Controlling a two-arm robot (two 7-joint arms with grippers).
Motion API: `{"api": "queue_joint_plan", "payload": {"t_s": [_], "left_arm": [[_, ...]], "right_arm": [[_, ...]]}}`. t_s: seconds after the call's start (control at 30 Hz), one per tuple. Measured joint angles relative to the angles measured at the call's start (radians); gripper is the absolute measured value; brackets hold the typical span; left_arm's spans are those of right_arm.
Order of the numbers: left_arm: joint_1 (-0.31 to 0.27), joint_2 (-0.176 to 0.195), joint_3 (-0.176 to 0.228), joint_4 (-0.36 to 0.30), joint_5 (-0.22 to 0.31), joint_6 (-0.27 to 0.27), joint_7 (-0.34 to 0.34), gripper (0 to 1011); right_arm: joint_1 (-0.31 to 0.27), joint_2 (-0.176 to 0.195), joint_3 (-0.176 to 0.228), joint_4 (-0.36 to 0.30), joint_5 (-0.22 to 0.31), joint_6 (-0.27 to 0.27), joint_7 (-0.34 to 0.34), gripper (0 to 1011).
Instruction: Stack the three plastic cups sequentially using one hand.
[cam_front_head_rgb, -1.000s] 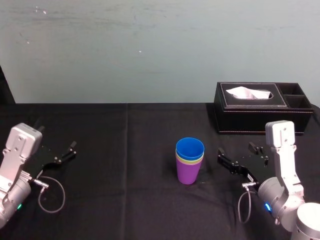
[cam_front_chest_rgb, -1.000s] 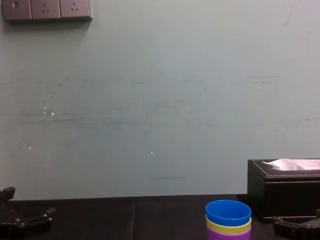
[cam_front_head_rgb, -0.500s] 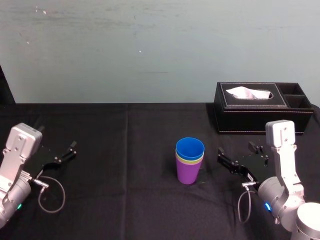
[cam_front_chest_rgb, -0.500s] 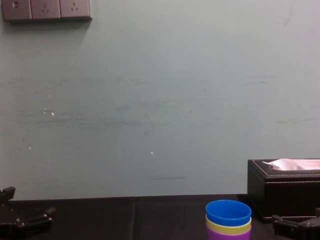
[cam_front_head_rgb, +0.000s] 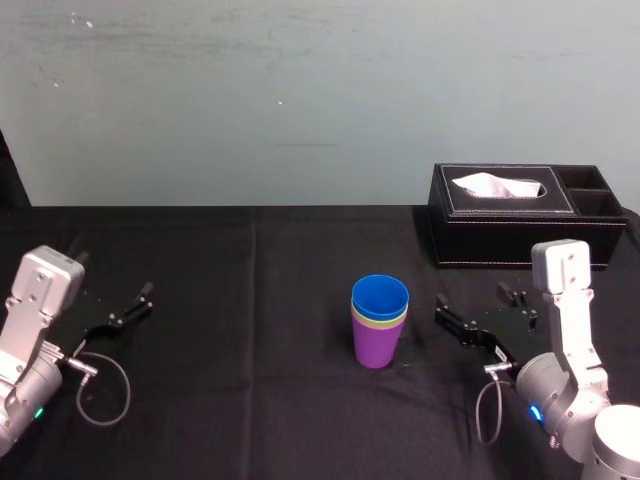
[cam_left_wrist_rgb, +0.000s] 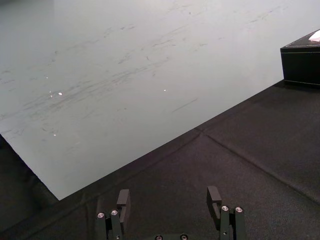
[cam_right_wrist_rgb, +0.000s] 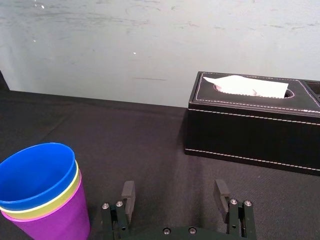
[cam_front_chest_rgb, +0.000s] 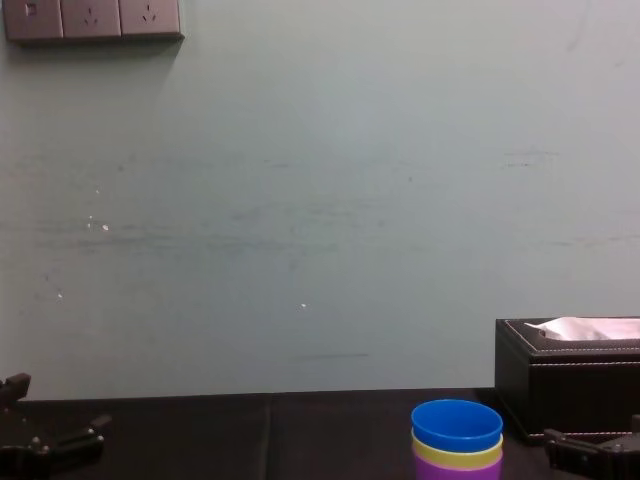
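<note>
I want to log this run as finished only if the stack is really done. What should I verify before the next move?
1. All three cups nested: blue cup inside yellow-green cup inside purple cup: ok.
2. Stack upright on the black table: ok.
3. Right hand open, beside the stack and not touching it: ok.
4. Left hand open, holding nothing, at the table's left side: ok.
5. Tissue box standing apart from the stack, behind the right hand: ok.
</note>
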Motion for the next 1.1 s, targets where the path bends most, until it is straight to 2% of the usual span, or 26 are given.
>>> {"api": "queue_joint_plan", "payload": {"t_s": [1.1], "left_arm": [[0.000,0.000,0.000,0.000,0.000,0.000,0.000,1000]], "right_arm": [[0.000,0.000,0.000,0.000,0.000,0.000,-0.001,1003]]}}
